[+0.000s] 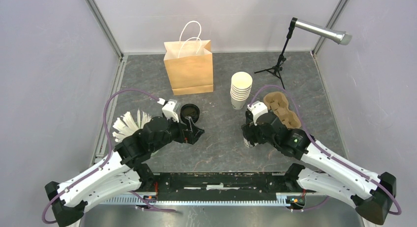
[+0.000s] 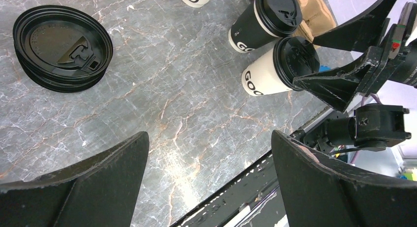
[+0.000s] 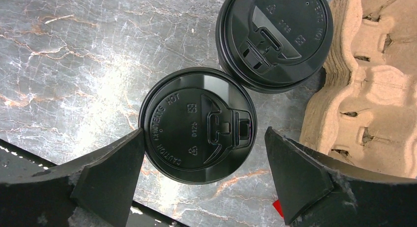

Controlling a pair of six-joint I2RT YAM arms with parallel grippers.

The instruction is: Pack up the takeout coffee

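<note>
Grey marbled worktop (image 2: 172,89). Right gripper (image 3: 204,133) spread wide, astride a lidded coffee cup (image 3: 182,109); lid embossed "CAUTION", "HOT", side printed "GOO". Left gripper (image 2: 210,136) spread, empty.

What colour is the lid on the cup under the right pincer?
Black lid, with small raised lettering. The right wrist view shows it best.

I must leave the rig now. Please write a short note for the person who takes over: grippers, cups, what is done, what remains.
Left gripper: open, empty, near the lid pile.
Right gripper: open, fingers either side of the near lidded cup, not yet closed.
Second lidded cup stands beside it, next to the cup carrier.
Done: both cups lidded; nothing packed.
Left: both cups into the carrier, then probably the paper bag.
</note>
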